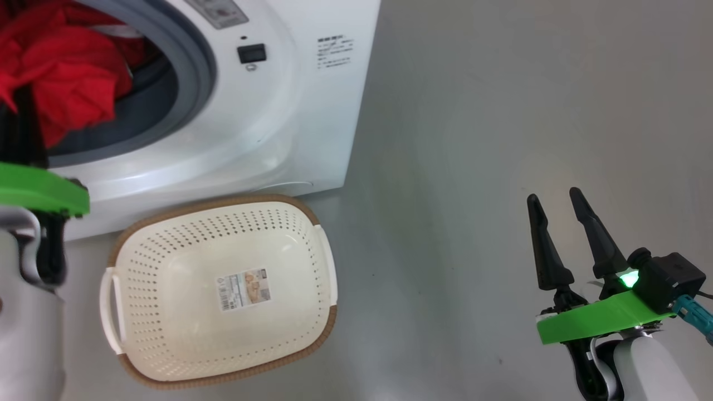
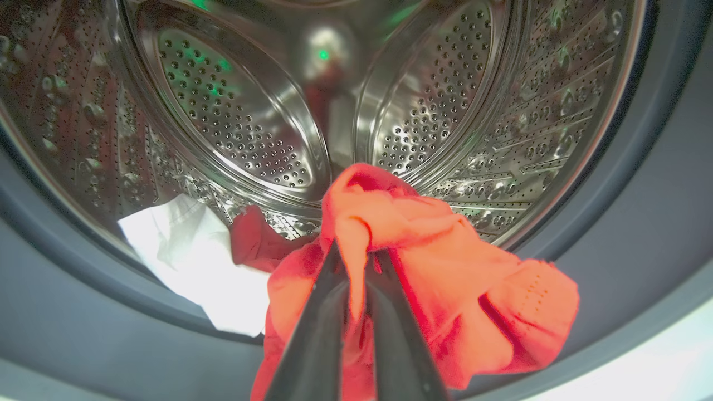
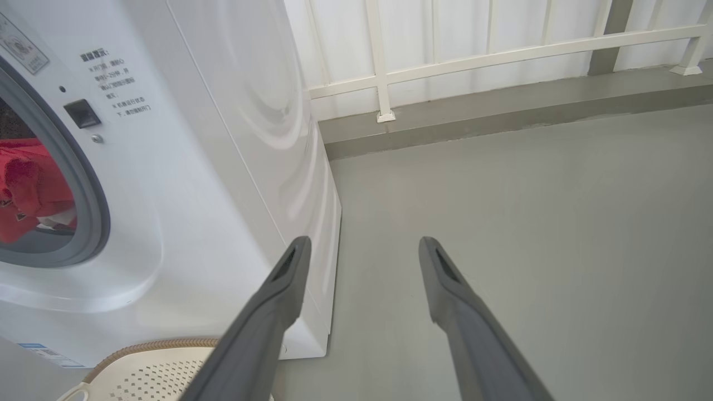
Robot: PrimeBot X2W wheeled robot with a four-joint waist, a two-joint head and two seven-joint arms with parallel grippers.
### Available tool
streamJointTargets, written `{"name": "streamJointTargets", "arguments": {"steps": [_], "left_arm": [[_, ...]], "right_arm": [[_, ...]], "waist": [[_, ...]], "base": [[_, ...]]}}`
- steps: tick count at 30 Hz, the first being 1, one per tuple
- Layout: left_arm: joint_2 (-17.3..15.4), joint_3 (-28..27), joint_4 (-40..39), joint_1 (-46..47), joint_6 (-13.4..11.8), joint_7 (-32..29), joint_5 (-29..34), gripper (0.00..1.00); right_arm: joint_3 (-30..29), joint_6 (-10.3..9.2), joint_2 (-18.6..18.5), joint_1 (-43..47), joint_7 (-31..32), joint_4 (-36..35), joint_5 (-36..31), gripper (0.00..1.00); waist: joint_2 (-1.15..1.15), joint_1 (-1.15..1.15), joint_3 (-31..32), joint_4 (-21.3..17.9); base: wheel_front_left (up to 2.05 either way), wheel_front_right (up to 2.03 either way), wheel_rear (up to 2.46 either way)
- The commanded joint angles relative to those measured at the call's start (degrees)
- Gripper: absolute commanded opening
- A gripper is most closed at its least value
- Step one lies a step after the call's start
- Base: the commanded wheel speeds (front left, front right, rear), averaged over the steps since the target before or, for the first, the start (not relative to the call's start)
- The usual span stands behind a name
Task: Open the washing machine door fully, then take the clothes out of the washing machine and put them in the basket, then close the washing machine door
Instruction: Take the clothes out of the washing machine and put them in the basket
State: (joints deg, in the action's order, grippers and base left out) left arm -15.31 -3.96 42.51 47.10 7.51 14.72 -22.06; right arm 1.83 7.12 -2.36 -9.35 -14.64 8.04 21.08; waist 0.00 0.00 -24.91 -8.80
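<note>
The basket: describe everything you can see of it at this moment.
The oval cream plastic basket stands upright on the grey floor, right in front of the white front-loading washing machine, below its open mouth. Its walls are perforated, a brown woven-look rim runs round the top, and white handles sit at both ends. A paper label lies flat on its bottom. It is empty. Whether its far edge touches the machine cannot be told.

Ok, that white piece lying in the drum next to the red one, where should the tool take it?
Probably the white piece at its near edge, which drapes over the grey rubber ring; deeper in it lies flat on the drum, with little to pinch. Come in low from the front, through the opening.
</note>
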Motion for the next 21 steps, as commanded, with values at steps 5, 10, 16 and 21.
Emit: {"name": "streamJointTargets", "arguments": {"steps": [5,10,16,21], "left_arm": [[0.6,-4.8,-7.4,-6.4,0.0,0.3,1.9,0.0],[3.3,-6.9,-14.0,-11.7,0.0,0.3,2.2,0.0],[4.8,-7.4,-18.7,-15.0,0.0,0.3,2.5,0.0],[5.7,-7.5,-23.9,-18.0,0.0,0.3,2.7,0.0]], "right_arm": [[0.3,0.36,-0.5,1.6,-0.4,-1.1,-0.7,1.0],[-0.5,0.36,-0.5,1.8,-0.4,-1.2,-1.5,1.0],[-1.0,0.36,-0.5,1.6,-0.4,-1.3,-2.2,1.0],[-1.4,0.36,-0.5,1.5,-0.4,-1.1,-2.5,1.0]], "waist": [[0.0,0.0,1.6,2.1],[0.0,0.0,1.7,3.5],[0.0,0.0,1.6,4.6],[0.0,0.0,2.0,5.4]], "base": [[0.0,0.0,0.0],[0.0,0.0,0.0],[0.0,0.0,0.0],[0.0,0.0,0.0]]}}
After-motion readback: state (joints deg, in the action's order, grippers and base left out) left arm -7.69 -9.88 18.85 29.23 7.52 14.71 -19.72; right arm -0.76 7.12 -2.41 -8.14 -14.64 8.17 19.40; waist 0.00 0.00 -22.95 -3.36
